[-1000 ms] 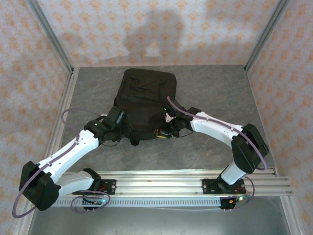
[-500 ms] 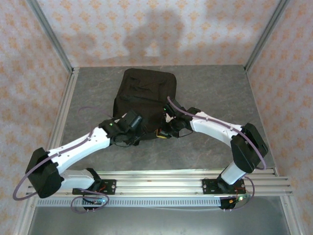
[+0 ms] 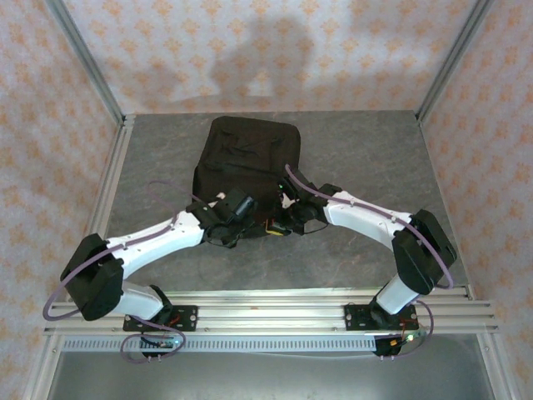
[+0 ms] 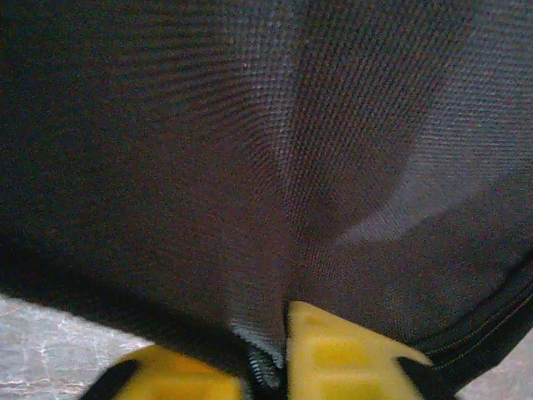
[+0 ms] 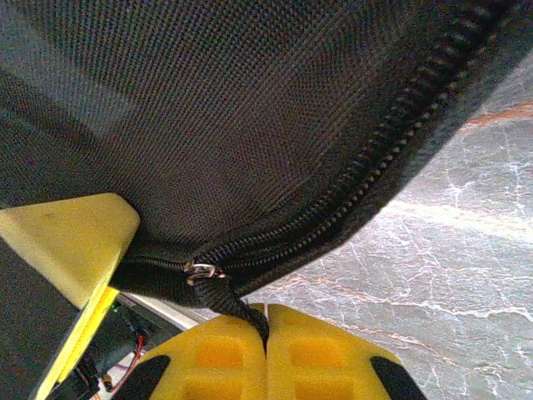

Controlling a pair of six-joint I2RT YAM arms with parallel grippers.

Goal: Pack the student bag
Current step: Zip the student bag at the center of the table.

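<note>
- Mounting rail point(image 3: 275, 315): lies along the 6 o'clock edge of the top view and carries both arm bases.
- Left arm point(image 3: 141, 248): reaches from its base towards 1 o'clock, ending at the near edge of the bag.
- Right arm point(image 3: 375, 218): reaches from its base towards 10 o'clock, ending at the same near edge.
- Left gripper point(image 4: 268, 377): jaws drawn in on a fold of the bag's black fabric. A short run of zip teeth sits in the narrow gap between the yellow fingers point(image 4: 350, 358). In the top view it lies at the bag's 6 o'clock edge, just beside the right gripper.
- Right gripper point(image 5: 266, 354): jaws pressed together, pinching the black pull strap point(image 5: 235, 302). The strap hangs from a small metal ring point(image 5: 204, 271) on the zip point(image 5: 375, 167).
- Yellow block point(image 5: 67, 242): at 9 o'clock in the right wrist view, against the bag. It is a finger of the left gripper.
- Student bag point(image 3: 248, 162): lies flat on the grey table point(image 3: 366, 158), centred between the arms and towards 12 o'clock. The edge with the zip is lifted clear of the table surface at the right gripper.
- Patterned walls point(image 3: 250, 50): enclose the table at 9, 12 and 3 o'clock.
</note>
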